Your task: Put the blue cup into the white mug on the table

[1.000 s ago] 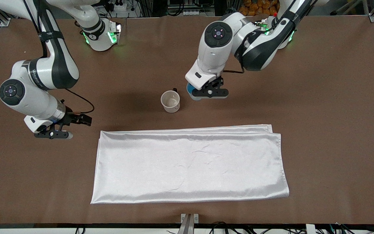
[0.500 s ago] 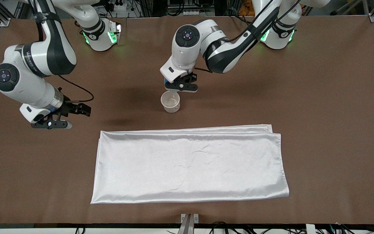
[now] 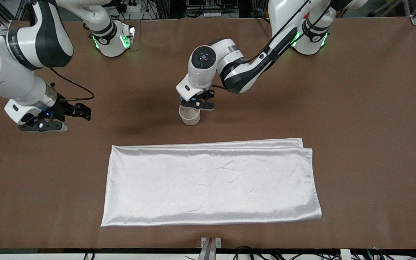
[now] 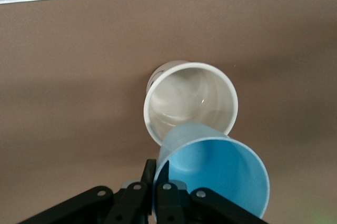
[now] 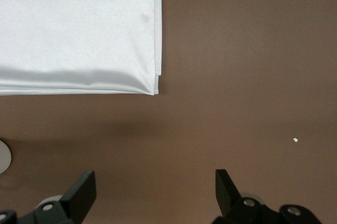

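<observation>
The white mug (image 3: 190,116) stands upright on the brown table (image 3: 356,108), its beige inside showing in the left wrist view (image 4: 190,100). My left gripper (image 3: 196,104) hangs just over the mug's rim, shut on the wall of the blue cup (image 4: 216,174), one finger (image 4: 149,170) outside and one inside. The cup tilts and its body overlaps the mug's rim. In the front view only a sliver of blue (image 3: 183,98) shows under the hand. My right gripper (image 3: 42,126) hovers open over bare table toward the right arm's end, nothing between its fingers (image 5: 84,188).
A white satin cloth (image 3: 211,184) lies folded on the table, nearer to the front camera than the mug; its corner shows in the right wrist view (image 5: 79,29). Both arm bases stand along the table's back edge.
My left gripper has carried the blue cup sideways toward the right arm's end, from beside the mug to over its rim. The right arm has mainly risen higher over the table.
</observation>
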